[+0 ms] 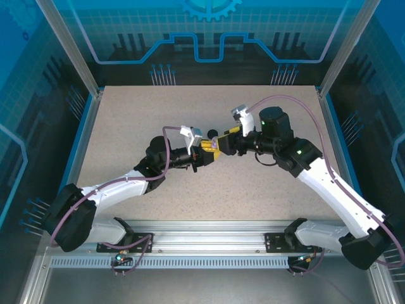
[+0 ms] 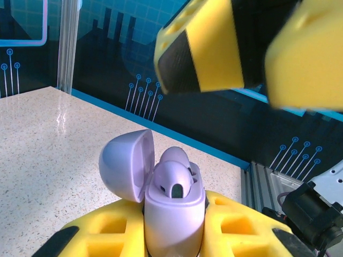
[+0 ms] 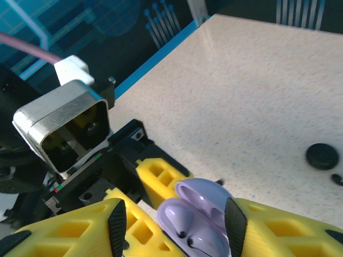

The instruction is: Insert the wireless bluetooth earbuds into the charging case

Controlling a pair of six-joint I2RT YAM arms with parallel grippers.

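No words, brands or numbers can be read anywhere — the far backdrop (image 1: 126, 31) carries just a wordless gear emblem (image 1: 211, 7).

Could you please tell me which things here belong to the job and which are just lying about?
Job: lavender case, held open in left gripper; earbuds in it; right gripper close by.
Lying about: black disc on table.
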